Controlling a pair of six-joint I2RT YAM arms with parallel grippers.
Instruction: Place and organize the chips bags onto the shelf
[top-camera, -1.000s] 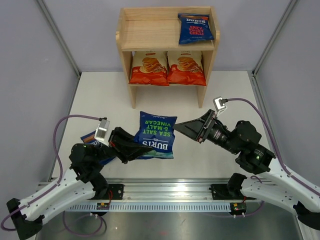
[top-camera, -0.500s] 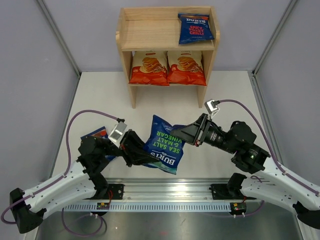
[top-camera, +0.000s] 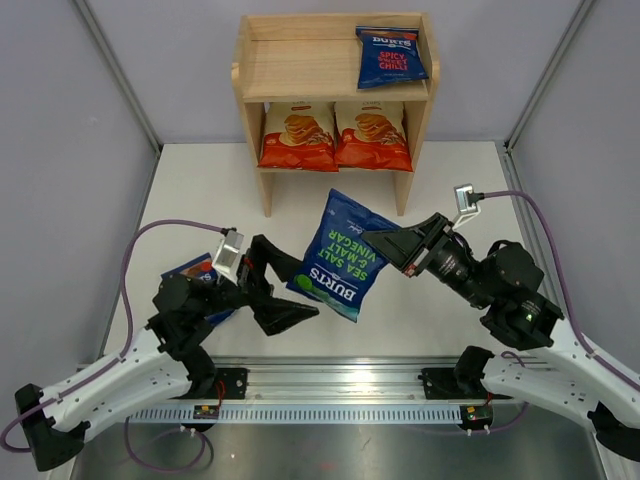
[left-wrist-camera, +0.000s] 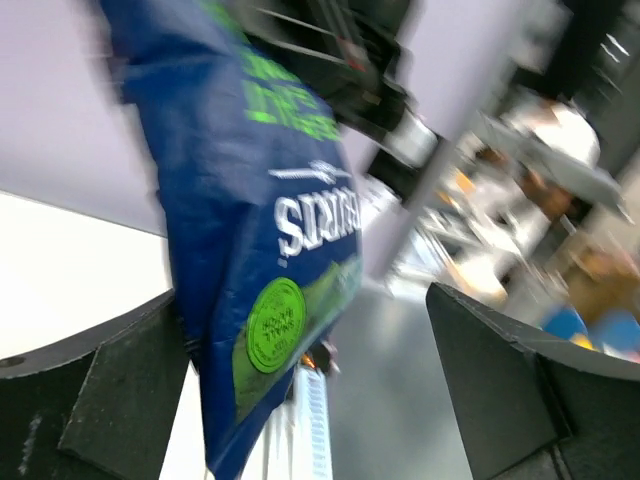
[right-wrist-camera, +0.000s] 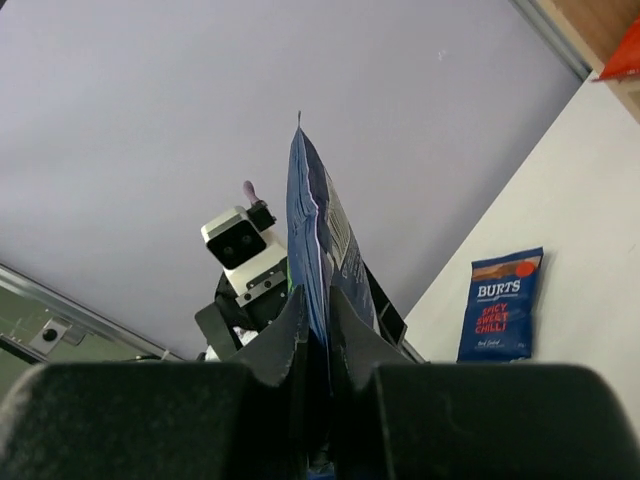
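A dark blue green-labelled Burts chips bag (top-camera: 345, 255) hangs above the table, with my right gripper (top-camera: 392, 245) shut on its right edge. The right wrist view shows the jaws (right-wrist-camera: 318, 320) pinched on the bag's edge (right-wrist-camera: 315, 220). My left gripper (top-camera: 288, 288) is open just left of and below the bag, which (left-wrist-camera: 270, 220) hangs from my right gripper. On the wooden shelf (top-camera: 295, 60), a red-labelled Burts bag (top-camera: 391, 55) lies at the top tier's right. Two Cassava bags (top-camera: 297, 135) (top-camera: 372, 135) stand on the lower tier.
Another red-labelled Burts bag (top-camera: 195, 272) lies flat on the white table, partly under my left arm, and shows in the right wrist view (right-wrist-camera: 503, 305). The shelf's top tier is bare wood on its left and middle. Grey walls enclose the table.
My left gripper has opened and let go of the green-labelled bag. My right gripper has shut on it and carried it up and to the right, toward the shelf.
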